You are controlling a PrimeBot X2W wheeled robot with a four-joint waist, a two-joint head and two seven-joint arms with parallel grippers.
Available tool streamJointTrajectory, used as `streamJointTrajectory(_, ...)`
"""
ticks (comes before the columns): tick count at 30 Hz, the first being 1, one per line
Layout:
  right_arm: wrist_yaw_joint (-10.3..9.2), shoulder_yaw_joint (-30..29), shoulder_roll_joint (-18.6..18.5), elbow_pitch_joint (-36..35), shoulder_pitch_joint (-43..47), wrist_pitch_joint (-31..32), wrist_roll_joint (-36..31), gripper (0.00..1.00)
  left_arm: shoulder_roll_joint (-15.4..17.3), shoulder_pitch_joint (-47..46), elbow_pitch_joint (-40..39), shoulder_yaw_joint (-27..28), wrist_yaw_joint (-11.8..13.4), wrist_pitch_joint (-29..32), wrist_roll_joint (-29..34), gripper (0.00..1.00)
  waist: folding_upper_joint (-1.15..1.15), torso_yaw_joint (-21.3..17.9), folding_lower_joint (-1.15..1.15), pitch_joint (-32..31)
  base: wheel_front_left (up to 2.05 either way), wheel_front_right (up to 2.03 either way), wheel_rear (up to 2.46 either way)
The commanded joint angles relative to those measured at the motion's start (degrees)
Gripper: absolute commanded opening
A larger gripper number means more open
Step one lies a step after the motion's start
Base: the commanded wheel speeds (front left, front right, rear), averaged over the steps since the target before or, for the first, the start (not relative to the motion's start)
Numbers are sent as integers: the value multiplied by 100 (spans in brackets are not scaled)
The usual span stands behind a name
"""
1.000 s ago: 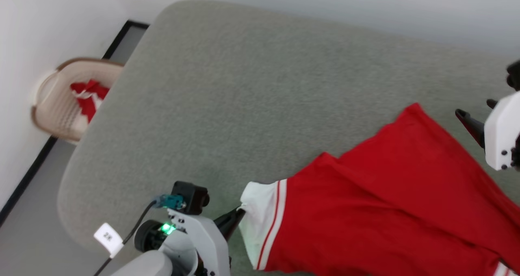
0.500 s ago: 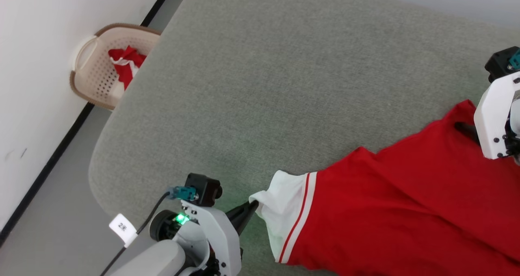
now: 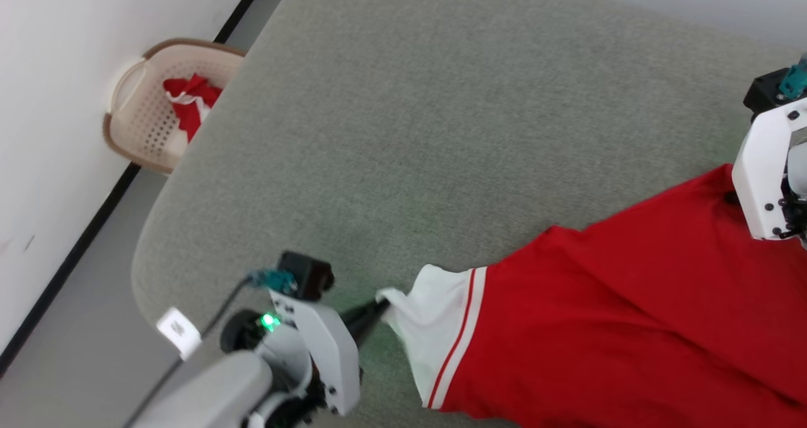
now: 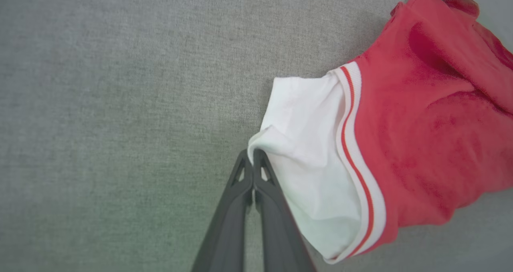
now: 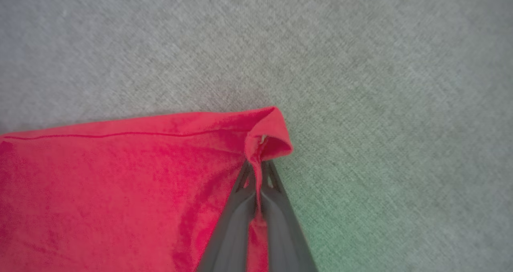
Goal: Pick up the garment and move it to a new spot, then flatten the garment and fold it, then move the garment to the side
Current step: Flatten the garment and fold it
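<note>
The garment is cut off by the head view's right and bottom edges.

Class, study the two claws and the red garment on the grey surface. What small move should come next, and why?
Probably raise both claws together a little. The left claw is shut on the white sleeve of the garment and the right claw on a red corner, while the cloth lies creased on the grey surface, so both grips look ready to lift it.
</note>
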Motion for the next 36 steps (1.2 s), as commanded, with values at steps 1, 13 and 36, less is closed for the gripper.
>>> streamJointTrajectory(1,-6,88,36,76,-15,-83,92,0,122,-189,-68,38,-3,106,13,0,0,-166,0,-158,0,0,0)
streamJointTrajectory(13,-6,145,348,249,-649,-969,289,0,836,-1604,-359,125,47,1551,212,0,0,-812,0,-890,0,0,0)
streamJointTrajectory(36,-6,-344,1124,1365,-2086,-3527,-281,0,356,-5185,2499,39,-750,1967,1417,0,0,-1785,0,-1989,0,0,0)
